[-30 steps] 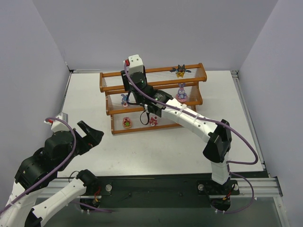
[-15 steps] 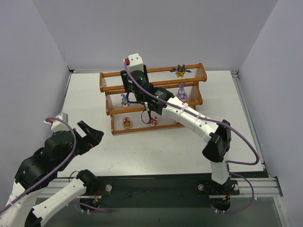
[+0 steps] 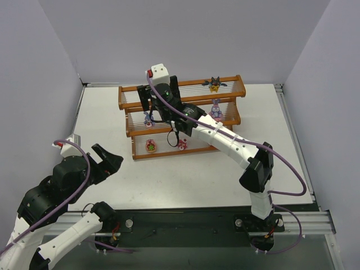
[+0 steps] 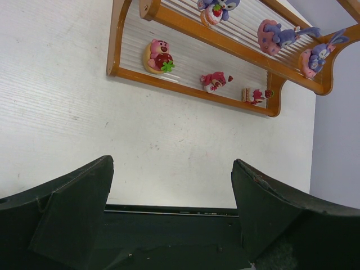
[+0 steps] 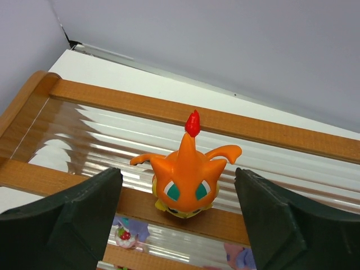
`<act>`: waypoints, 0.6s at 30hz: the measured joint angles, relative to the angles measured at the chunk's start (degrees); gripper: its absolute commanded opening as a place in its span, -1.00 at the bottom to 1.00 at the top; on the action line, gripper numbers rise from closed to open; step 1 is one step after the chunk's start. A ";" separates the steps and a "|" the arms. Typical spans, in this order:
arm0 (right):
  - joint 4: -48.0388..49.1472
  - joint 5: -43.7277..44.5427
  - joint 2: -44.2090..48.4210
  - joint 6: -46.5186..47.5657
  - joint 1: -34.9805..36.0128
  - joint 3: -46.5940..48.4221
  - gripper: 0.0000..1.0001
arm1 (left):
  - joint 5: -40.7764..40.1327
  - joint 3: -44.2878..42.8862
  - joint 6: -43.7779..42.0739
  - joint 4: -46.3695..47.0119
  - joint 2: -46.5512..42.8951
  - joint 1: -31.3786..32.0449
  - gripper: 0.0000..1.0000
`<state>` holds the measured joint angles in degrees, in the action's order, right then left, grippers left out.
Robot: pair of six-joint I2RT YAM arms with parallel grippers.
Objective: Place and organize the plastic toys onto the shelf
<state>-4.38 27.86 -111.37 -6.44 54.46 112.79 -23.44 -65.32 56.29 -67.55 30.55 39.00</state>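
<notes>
The shelf (image 3: 230, 96) stands at the back of the table, and its top tier fills the right wrist view (image 5: 281, 135). My right gripper (image 3: 158, 93) hovers over the left part of the top tier, open. The orange toy (image 5: 185, 174) stands on that tier between its spread fingers (image 5: 84, 208), just released. A black winged toy (image 3: 214, 84) sits at the top right. Purple long-eared toys (image 3: 216, 110) (image 3: 148, 118) are on the middle tier, pink-red ones (image 3: 151, 146) (image 3: 181, 144) on the bottom. My left gripper (image 3: 107, 160) is open and empty, raised at the front left.
The left wrist view shows the shelf (image 4: 185, 91) from the front, with a round pink toy (image 4: 157, 56) and two small pink ones (image 4: 214, 81) on the bottom tier. White walls enclose the table. The black rail (image 3: 185, 219) runs along the near edge.
My right gripper's fingers have spread apart over the top tier, letting go of the orange toy. The left arm has not moved.
</notes>
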 measured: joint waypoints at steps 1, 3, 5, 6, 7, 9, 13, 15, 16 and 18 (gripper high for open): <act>-0.13 -0.20 0.00 0.07 0.00 0.00 0.85 | 0.00 0.00 0.00 0.00 0.00 0.00 0.92; -0.24 -0.35 0.00 0.02 0.00 0.00 0.96 | 0.00 0.00 -0.04 0.00 0.00 0.00 0.93; -0.52 -0.66 0.04 0.00 0.00 0.00 1.00 | -0.02 0.00 -0.17 0.00 0.00 0.00 0.93; -0.70 -0.83 0.09 -0.07 0.00 0.00 1.00 | -0.09 0.00 -0.28 0.00 0.00 0.00 0.94; -0.85 -0.96 0.15 -0.07 0.00 0.00 1.00 | -0.17 0.00 -0.50 0.00 0.00 0.00 0.94; -1.29 -1.42 0.52 -0.04 0.00 0.00 1.00 | -0.24 -0.02 -1.16 0.02 0.04 0.00 0.95; -2.45 -1.77 2.38 0.26 0.17 0.02 1.00 | -0.39 -0.42 -2.91 0.02 0.55 0.00 0.95; -4.00 -1.73 4.00 0.20 0.39 0.04 1.00 | -0.37 -1.31 -4.42 0.02 1.51 0.00 0.95; -4.96 -1.68 5.18 -0.07 0.44 0.04 1.00 | -0.37 -1.99 -5.29 0.07 2.19 0.00 0.94; -6.56 -1.22 8.04 -0.79 0.46 -0.55 1.00 | -0.42 -3.61 -7.32 -0.04 4.02 0.00 0.95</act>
<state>-10.94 26.63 -103.33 -7.22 54.92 112.25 -23.86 -68.93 48.97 -67.59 34.57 39.00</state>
